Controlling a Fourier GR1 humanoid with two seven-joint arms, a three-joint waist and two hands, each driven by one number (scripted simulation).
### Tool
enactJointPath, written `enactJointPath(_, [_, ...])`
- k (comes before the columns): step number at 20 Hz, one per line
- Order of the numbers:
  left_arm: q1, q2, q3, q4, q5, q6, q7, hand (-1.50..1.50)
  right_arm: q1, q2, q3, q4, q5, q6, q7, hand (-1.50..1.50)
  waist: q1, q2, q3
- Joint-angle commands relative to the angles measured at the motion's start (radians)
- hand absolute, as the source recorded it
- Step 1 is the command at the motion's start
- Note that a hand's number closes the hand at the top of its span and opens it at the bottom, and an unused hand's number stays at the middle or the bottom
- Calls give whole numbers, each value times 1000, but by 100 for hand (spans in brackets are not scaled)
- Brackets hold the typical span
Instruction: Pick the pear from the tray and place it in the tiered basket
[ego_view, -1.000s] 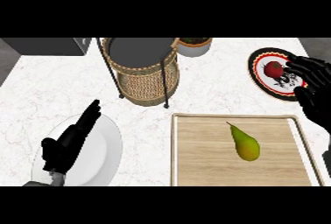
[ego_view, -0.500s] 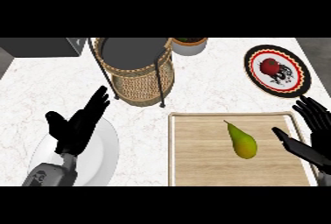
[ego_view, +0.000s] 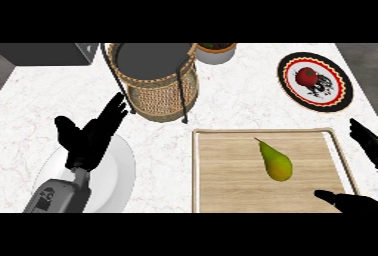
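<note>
A green-yellow pear lies on the wooden tray at the lower right, stem pointing up-left. The tiered wicker basket stands on its black wire frame behind the tray, at the upper middle. My right hand is open at the tray's right edge; its thumb shows at the lower corner and its fingers higher along the view's right border. It stays apart from the pear. My left hand rests open with fingers up over a white plate, far left of the tray.
A white plate lies under my left hand. A red-rimmed plate with a tomato sits at the upper right. A small pot stands behind the basket. A dark appliance fills the upper left corner.
My right hand came down from the red-rimmed plate to the tray's right edge and lower corner. The view shifted so objects sit slightly further left. The pear has not moved on the tray.
</note>
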Motion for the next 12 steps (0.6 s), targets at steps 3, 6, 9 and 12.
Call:
enactJointPath(3, [8,-10,-9,27,-16,-8,-26,0,28,-214,23,-191,208,-7,385,-150,4,2,-5])
enactJointPath(6, [-13,-7,6,25,-6,-16,-13,0,-3,-242,82,-351,262,29,637,-150,12,1,-3])
enactJointPath(9, [12,-21,-11,19,-8,-32,-27,0,-100,-223,170,-440,296,71,886,-150,32,5,-1])
enactJointPath(12, [-15,-45,-14,62,-30,-25,-48,0,-259,-151,263,-486,307,101,1102,-150,36,7,0])
